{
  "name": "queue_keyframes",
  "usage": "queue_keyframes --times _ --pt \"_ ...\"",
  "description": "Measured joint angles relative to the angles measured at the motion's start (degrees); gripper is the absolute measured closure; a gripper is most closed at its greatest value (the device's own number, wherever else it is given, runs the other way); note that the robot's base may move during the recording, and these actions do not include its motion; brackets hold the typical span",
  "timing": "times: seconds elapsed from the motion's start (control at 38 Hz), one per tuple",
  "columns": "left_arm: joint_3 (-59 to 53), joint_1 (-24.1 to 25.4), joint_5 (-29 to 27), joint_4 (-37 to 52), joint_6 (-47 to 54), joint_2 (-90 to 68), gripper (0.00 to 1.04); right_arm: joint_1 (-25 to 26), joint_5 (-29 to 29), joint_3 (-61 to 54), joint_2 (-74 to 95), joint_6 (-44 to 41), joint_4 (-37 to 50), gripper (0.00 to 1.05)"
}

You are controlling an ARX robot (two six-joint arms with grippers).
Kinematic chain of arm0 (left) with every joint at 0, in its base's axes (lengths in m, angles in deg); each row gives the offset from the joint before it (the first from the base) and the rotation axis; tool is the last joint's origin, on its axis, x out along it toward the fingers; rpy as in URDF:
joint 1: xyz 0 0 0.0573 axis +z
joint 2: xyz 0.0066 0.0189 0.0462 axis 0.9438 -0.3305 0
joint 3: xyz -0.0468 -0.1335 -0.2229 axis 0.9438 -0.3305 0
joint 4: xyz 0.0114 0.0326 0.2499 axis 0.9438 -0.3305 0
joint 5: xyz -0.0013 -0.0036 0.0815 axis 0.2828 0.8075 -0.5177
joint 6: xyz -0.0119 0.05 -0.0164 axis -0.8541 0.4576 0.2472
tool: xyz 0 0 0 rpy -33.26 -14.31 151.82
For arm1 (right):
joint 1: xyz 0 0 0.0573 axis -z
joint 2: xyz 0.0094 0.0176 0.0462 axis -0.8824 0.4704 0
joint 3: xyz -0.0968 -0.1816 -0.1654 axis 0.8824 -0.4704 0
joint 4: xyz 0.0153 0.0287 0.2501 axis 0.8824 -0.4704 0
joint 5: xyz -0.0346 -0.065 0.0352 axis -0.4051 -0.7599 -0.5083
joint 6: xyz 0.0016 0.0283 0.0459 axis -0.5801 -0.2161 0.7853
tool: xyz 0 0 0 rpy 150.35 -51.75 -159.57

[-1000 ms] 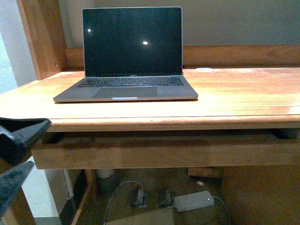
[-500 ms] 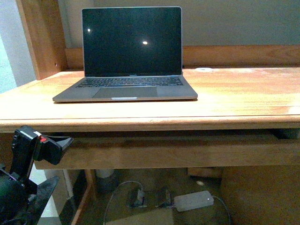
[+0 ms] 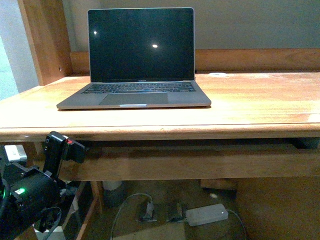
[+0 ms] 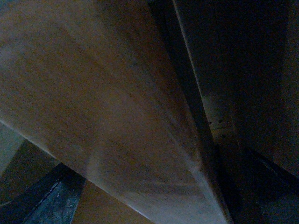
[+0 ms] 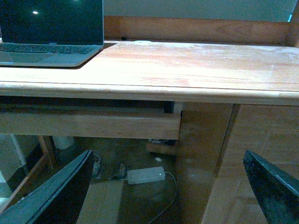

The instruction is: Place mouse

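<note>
Small oval black mouse: not seen in any view. Black left gripper [image 3: 70, 149] sits at the left end of the wooden drawer front [image 3: 200, 162], under the wooden desk [image 3: 250, 105]; can't tell whether its jaws are apart. Black right gripper [image 5: 167, 156] has fingers spread wide, empty. Open grey laptop [image 3: 135, 75] on desk.

Left tool [image 3: 72, 149] half-lost under desk [image 3: 200, 131]

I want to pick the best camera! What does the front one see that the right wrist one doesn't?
Front only: the left arm below the desk edge, the whole screen of the laptop. Right wrist only: the open right gripper, fingers wide apart. Both: laptop, wooden desk, white power brick on the floor. No mouse in either.
</note>
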Motion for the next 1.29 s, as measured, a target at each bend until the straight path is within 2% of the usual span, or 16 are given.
queue_keyframes --times 0.16,0.32,0.39,0.55,0.89,0.92,1.0,1.11,1.16,1.21,1.29 --pt "0.9 0.0 -0.2 0.0 0.1 -1.2 0.07 0.0 0.0 0.0 0.0 0.0 0.0 0.07" --pt "-0.2 -0.2 -1.4 1.3 -1.8 -2.0 0.36 0.0 0.0 0.0 0.0 0.0 0.0 0.07" --pt "-0.9 -0.3 -1.3 1.8 -5.7 -2.1 0.45 0.0 0.0 0.0 0.0 0.0 0.0 0.07" --pt "-3.3 -0.2 -1.0 3.2 -9.2 -1.8 0.48 0.0 0.0 0.0 0.0 0.0 0.0 0.07" --pt "-20.9 -0.9 -0.2 3.7 -10.8 10.1 0.49 0.0 0.0 0.0 0.0 0.0 0.0 0.07" --pt "-22.6 -1.0 0.0 3.3 -10.8 11.8 0.47 0.0 0.0 0.0 0.0 0.0 0.0 0.07" --pt "-25.9 -1.7 -0.4 0.9 -5.7 16.2 0.30 0.0 0.0 0.0 0.0 0.0 0.0 0.07" --pt "-25.7 -2.0 -0.7 -12.5 2.0 24.7 0.07 0.0 0.0 0.0 0.0 0.0 0.0 0.07" --pt "-24.7 -2.0 -0.5 -19.9 5.6 28.3 0.05 0.0 0.0 0.0 0.0 0.0 0.0 0.07" --pt "-23.0 -1.7 -0.9 -28.6 9.8 32.9 0.08 0.0 0.0 0.0 0.0 0.0 0.0 0.07" --pt "-22.3 -1.0 -0.4 -34.9 14.5 36.5 0.07 0.0 0.0 0.0 0.0 0.0 0.0 0.07"
